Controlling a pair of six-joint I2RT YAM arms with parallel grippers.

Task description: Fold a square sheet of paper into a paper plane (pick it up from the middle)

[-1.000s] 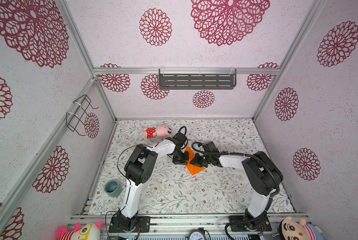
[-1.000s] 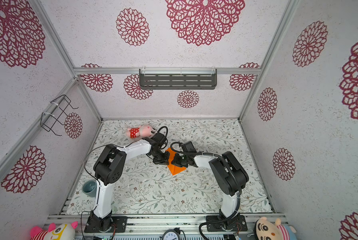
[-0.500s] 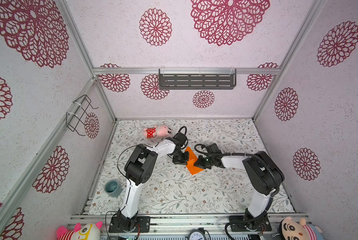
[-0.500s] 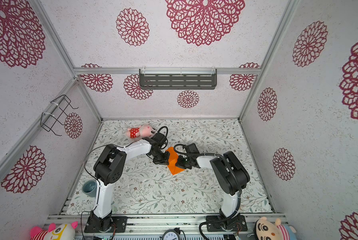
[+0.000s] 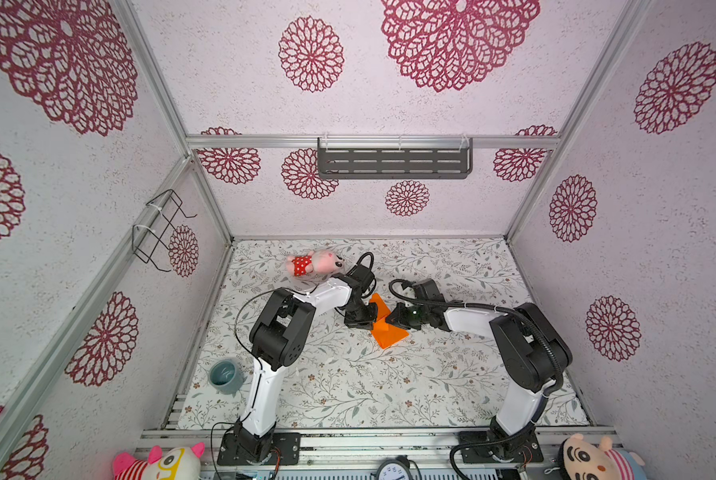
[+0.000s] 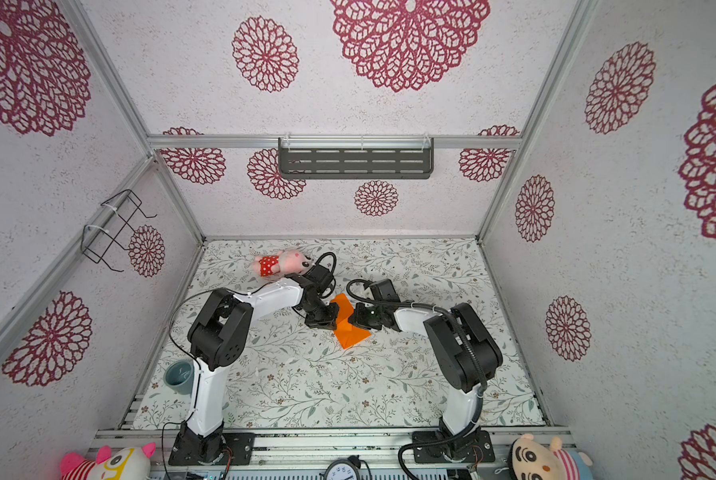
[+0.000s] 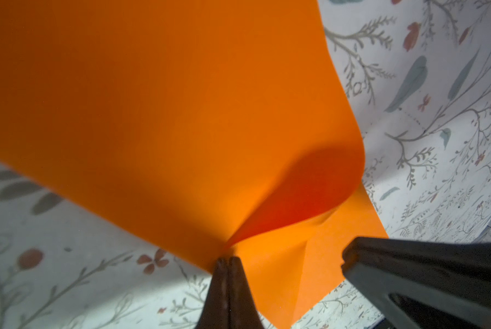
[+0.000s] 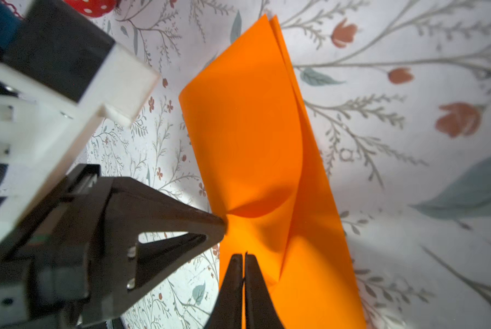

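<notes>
The big table (image 5: 431,386) has a white cloth with little leaves and flowers on it. Two white and black robot arms reach in from the front and meet near the middle. Between them, in both top views, lies the thin bright orange sheet of paper (image 5: 385,332) (image 6: 350,332). It is partly folded. Some of it lies flat on the cloth, and one flap curls up off it (image 7: 181,114). The left gripper (image 7: 227,260) has its jaws pressed tight together on the edge of the paper, right where the curled flap starts (image 8: 224,222). The right gripper (image 8: 242,256) has its jaws closed too, with the tips at the paper, but I cannot tell if any paper is pinched between them. A soft pink plush toy with red dotted shorts (image 5: 316,262) lies near the back, behind the left arm and apart from the paper. A small blue-grey cup (image 5: 224,375) stands by the left edge of the table.
</notes>
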